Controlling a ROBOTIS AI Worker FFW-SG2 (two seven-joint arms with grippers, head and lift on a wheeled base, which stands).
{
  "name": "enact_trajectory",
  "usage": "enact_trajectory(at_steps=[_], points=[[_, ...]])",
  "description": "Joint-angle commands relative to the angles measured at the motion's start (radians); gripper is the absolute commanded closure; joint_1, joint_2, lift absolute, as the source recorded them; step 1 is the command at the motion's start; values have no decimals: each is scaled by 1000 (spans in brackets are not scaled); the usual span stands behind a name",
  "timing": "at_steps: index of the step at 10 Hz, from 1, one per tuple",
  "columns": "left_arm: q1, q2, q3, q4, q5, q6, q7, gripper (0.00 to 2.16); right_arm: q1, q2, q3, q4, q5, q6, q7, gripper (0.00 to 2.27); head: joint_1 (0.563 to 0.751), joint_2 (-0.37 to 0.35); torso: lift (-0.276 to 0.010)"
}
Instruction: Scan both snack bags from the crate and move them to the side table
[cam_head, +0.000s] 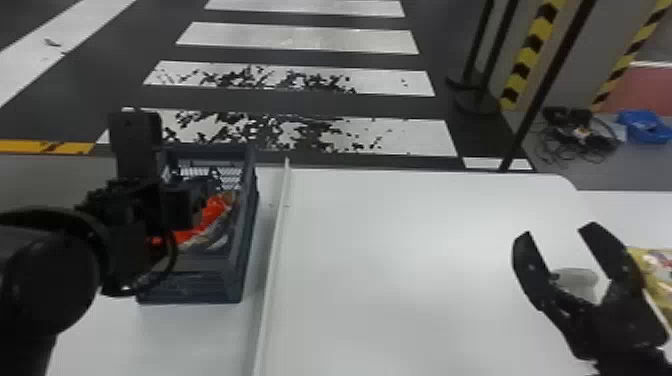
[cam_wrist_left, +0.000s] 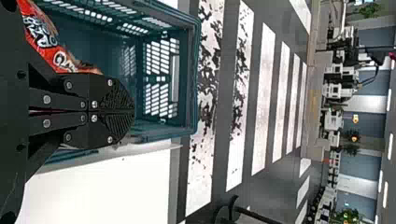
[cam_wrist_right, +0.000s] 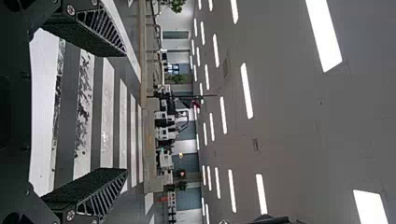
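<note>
In the head view, a dark blue-grey crate of rigid plastic, rectangular and lattice-walled, is seen at the left on a smooth white table. Its long sides are directed from near to far. Inside it, an orange-red snack bag of glossy, crinkled film is laid, partly covered by the black left gripper. The bag's long axis is slanted across the crate, from near left to far right; which end is its top cannot be told. In the left wrist view, bold black and white print is seen on the bag, and the left gripper is closed, its ridged, rounded fingertips pressed flat together beside the bag.

To the right of the crate, the table is crossed from near to far by a narrow pale raised strip. At the right, the right gripper is held over the table, its two angular black fingers spread wide apart and released. A pale, rounded object is partly seen between them. Just right of this gripper, a yellow snack bag with printed film is cut by the view's edge; its long axis cannot be told.
</note>
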Motion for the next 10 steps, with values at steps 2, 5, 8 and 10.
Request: enact_trajectory(at_steps=[2, 5, 8, 10], points=[[-2, -5, -20, -29, -11, 6, -1, 2145, 6, 0, -5, 0, 0, -8, 0, 113, 695, -77, -95], [8, 3, -14, -46, -29, 13, 1, 1700, 9, 0, -9, -2, 0, -17, 0, 110, 695, -88, -95], [-30, 11, 35, 55, -28, 13, -25, 201, 9, 0, -8, 0, 0, -17, 0, 110, 695, -63, -95], [-101, 17, 31, 178, -57, 13, -45, 117, 9, 3, -8, 1, -2, -20, 3, 110, 695, -41, -95]])
